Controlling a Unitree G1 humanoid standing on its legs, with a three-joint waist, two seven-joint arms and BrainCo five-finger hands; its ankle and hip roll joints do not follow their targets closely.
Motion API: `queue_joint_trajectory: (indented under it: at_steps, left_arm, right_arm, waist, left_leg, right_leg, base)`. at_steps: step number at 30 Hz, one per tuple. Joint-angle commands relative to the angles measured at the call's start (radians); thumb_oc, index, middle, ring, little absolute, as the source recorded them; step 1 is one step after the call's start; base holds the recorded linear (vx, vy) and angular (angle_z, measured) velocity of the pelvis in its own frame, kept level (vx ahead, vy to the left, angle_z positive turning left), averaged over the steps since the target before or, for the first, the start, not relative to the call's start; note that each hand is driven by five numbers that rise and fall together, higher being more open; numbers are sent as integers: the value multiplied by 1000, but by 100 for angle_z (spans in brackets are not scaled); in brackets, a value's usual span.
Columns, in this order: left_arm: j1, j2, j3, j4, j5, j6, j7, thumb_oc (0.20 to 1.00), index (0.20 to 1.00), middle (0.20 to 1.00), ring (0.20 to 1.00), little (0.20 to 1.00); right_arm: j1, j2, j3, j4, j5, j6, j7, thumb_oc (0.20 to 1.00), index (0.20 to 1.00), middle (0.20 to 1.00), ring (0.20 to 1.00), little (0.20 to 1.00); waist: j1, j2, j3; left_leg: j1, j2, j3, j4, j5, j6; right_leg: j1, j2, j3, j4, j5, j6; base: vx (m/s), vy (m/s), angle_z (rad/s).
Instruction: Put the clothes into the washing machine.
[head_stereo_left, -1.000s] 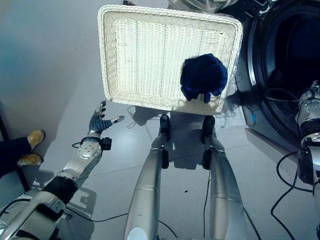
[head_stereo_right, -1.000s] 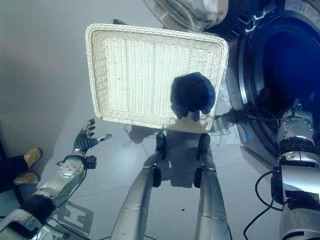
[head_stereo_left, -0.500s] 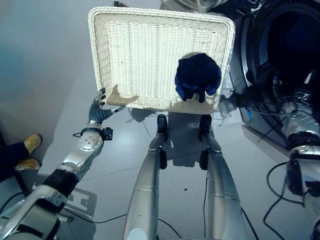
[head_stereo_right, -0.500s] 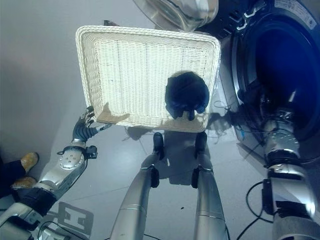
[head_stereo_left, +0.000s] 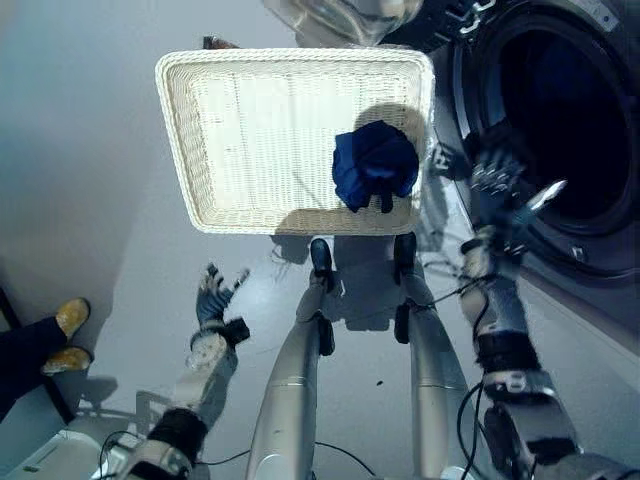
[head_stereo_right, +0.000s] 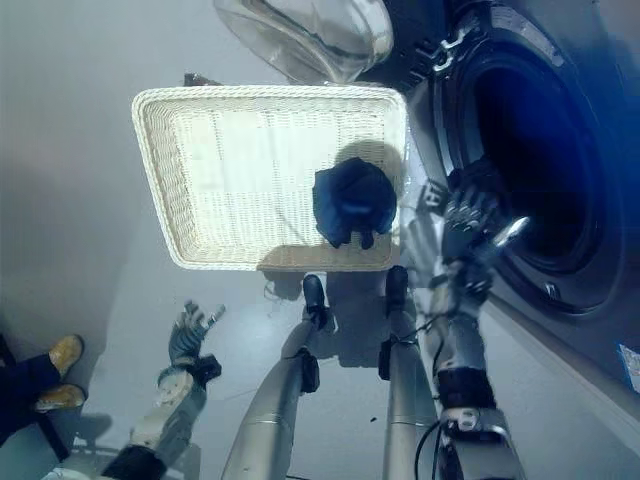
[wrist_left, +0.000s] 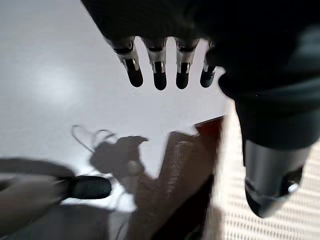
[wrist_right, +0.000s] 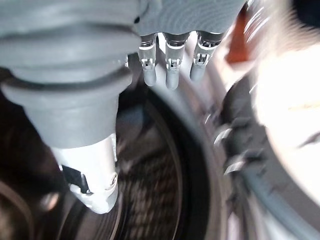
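Observation:
A dark blue garment (head_stereo_left: 375, 175) lies bunched in the near right corner of the white wicker basket (head_stereo_left: 250, 215) on the floor. To the basket's right stands the washing machine (head_stereo_left: 560, 130), its round drum opening dark. My right hand (head_stereo_left: 505, 185) is raised in front of the opening's near rim, open, fingers (wrist_right: 170, 65) straight and holding nothing; the drum (wrist_right: 150, 200) shows past them. Low over the floor, my left hand (head_stereo_left: 212, 295) is near the basket's near left corner, open and empty, with its fingers (wrist_left: 157, 70) spread.
The machine's glass door (head_stereo_right: 300, 30) hangs open beyond the basket's far right corner. A person's tan shoes (head_stereo_left: 68, 330) rest on the floor at the far left. Grey floor surrounds the basket.
The camera has turned toward the machine. My right hand rose from low at the right to the drum's rim. My left hand drew back from the basket's near left corner.

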Motion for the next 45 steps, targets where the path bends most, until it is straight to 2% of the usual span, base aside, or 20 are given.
queue_joint_trajectory:
  at_steps: [1,6,7,12,17,18,19,21,22,23,25,27,28,29,35,36,40,42,44,45]
  left_arm:
    - [46,23,5,27,-15,-48,4,1000,1000,1000,1000,1000]
    - [50,12,3,48,-22,-54,1,1000,1000,1000,1000,1000]
    - [64,-21,5,100,-48,-66,-9,1000,1000,1000,1000,1000]
    - [68,-39,25,150,-62,-43,-14,1000,1000,1000,1000,1000]
    - [72,-47,45,167,-61,-24,-18,1000,1000,1000,1000,1000]
    - [73,-49,48,168,-61,-22,-17,1000,1000,1000,1000,1000]
    - [75,-53,56,173,-58,-20,-17,1000,1000,1000,1000,1000]
    - [74,-54,57,173,-58,-20,-17,1000,1000,1000,1000,1000]
    - [70,-57,60,175,-54,-18,-20,1000,1000,1000,1000,1000]
    - [69,-58,63,177,-50,-17,-23,1000,1000,1000,1000,1000]
    - [61,-60,69,189,-46,-14,-37,1000,1000,1000,1000,1000]
    - [54,-61,73,200,-42,-11,-48,1000,1000,1000,1000,1000]
    - [43,-58,78,213,-36,-1,-66,1000,1000,1000,1000,1000]
    - [37,-56,79,221,-36,1,-73,1000,1000,1000,1000,1000]
    - [3,-32,78,279,-35,10,-133,1000,1000,1000,1000,1000]
    - [-13,-22,72,295,-39,13,-145,1000,1000,1000,1000,1000]
    - [-38,-9,50,307,-40,20,-150,1000,1000,1000,1000,1000]
    - [-71,8,21,313,-45,34,-149,1000,1000,1000,1000,1000]
    - [-75,9,18,314,-45,34,-149,1000,1000,1000,1000,1000]
    - [-93,15,-2,315,-47,39,-147,1000,1000,1000,1000,1000]
  right_arm:
    - [23,-19,0,-85,6,-3,58,1000,1000,1000,1000,1000]
    - [49,-22,29,-72,6,6,69,1000,1000,1000,1000,1000]
    - [95,-97,130,15,-109,1,84,1000,1000,1000,1000,1000]
    - [141,-116,231,36,-604,-138,-13,1000,1000,1000,1000,1000]
    - [160,-144,277,-2,-891,-217,-135,1000,1000,1000,1000,1000]
    - [162,-148,282,-14,-952,-229,-170,1000,1000,1000,1000,1000]
    - [157,-165,300,-38,-1167,-281,-287,1000,1000,1000,1000,1000]
    - [154,-172,305,-49,-1241,-292,-336,1000,1000,1000,1000,1000]
    - [137,-205,314,-84,-1563,-333,-579,1000,1000,1000,1000,1000]
    - [125,-224,315,-107,-1721,-325,-692,1000,1000,1000,1000,1000]
    - [84,-273,313,-131,-2012,-271,-911,1000,1000,1000,1000,1000]
    - [60,-303,318,-135,-2139,-219,-988,1000,1000,1000,1000,1000]
    - [12,-354,326,-124,-2242,-142,-1040,1000,1000,1000,1000,1000]
    - [-7,-370,332,-116,-2262,-122,-1050,1000,1000,1000,1000,1000]
    - [-142,-484,424,-17,-2378,70,-1017,1000,1000,1000,1000,1000]
    - [-190,-509,478,37,-2418,134,-994,1000,1000,1000,1000,1000]
    - [-258,-534,560,117,-2447,212,-941,1000,1000,1000,1000,1000]
    - [-349,-539,663,239,-2443,308,-886,1000,1000,1000,1000,1000]
    - [-361,-539,674,254,-2438,325,-868,1000,1000,1000,1000,1000]
    - [-405,-531,733,330,-2428,397,-809,1000,1000,1000,1000,1000]
  waist:
    - [-29,67,-17]
    - [-34,66,-17]
    - [-46,61,-17]
    - [-52,33,-17]
    - [-56,5,-17]
    - [-56,0,-17]
    - [-55,-10,-17]
    - [-54,-13,-17]
    - [-51,-19,-17]
    - [-49,-19,-17]
    - [-42,-18,-17]
    - [-38,-16,-17]
    - [-28,-12,-17]
    - [-25,-10,-17]
    - [12,-7,-17]
    - [25,-8,-17]
    - [42,-8,-17]
    - [66,-7,-17]
    - [69,-7,-17]
    - [83,-7,-17]
  left_leg:
    - [12,-51,43,-10,-28,-17]
    - [25,-51,49,-23,-23,-15]
    - [57,-57,63,-50,-12,-11]
    - [88,-61,65,-67,-11,-8]
    - [105,-62,67,-77,-13,-5]
    - [108,-62,66,-77,-15,-4]
    - [111,-62,64,-77,-17,-2]
    - [111,-62,63,-76,-18,-1]
    - [109,-63,58,-75,-18,2]
    - [108,-63,56,-74,-18,3]
    - [107,-65,47,-70,-20,4]
    - [106,-66,42,-69,-22,6]
    - [104,-69,32,-65,-24,6]
    - [103,-69,29,-64,-24,6]
    - [93,-73,-1,-65,-20,4]
    - [89,-73,-9,-67,-17,2]
    - [80,-75,-20,-62,-16,1]
    - [65,-77,-34,-55,-15,0]
    - [63,-78,-36,-53,-16,0]
    - [57,-78,-44,-53,-13,0]
  right_leg:
    - [54,76,-44,0,-84,28]
    - [65,74,-41,-12,-76,29]
    - [93,65,-32,-56,-46,37]
    - [131,57,-32,-107,-14,46]
    - [154,49,-38,-145,10,55]
    - [156,49,-39,-147,12,57]
    - [161,46,-41,-153,18,61]
    - [161,46,-42,-153,19,62]
    - [162,45,-45,-150,21,65]
    - [161,44,-46,-147,20,67]
    - [159,41,-50,-136,15,71]
    - [158,40,-52,-129,10,73]
    - [157,36,-58,-118,4,76]
    - [156,35,-60,-115,2,76]
    - [154,29,-83,-98,-14,80]
    - [154,27,-94,-94,-18,81]
    - [152,22,-111,-89,-23,81]
    - [144,16,-132,-81,-27,82]
    - [143,15,-134,-80,-29,82]
    - [141,12,-147,-76,-30,80]
  base:
    - [-22,58,3]
    - [-31,110,-1]
    - [-89,308,-1]
    - [-49,135,-4]
    - [-28,47,-2]
    - [-29,41,2]
    - [0,0,0]
    - [0,0,0]
    - [-31,21,6]
    - [-29,19,8]
    - [-10,9,11]
    - [-4,1,12]
    - [-2,-9,13]
    - [-6,-13,17]
    - [-15,-32,15]
    - [-8,-62,17]
    - [-7,-59,17]
    - [-12,-103,22]
    - [-3,-60,18]
    - [0,-78,18]
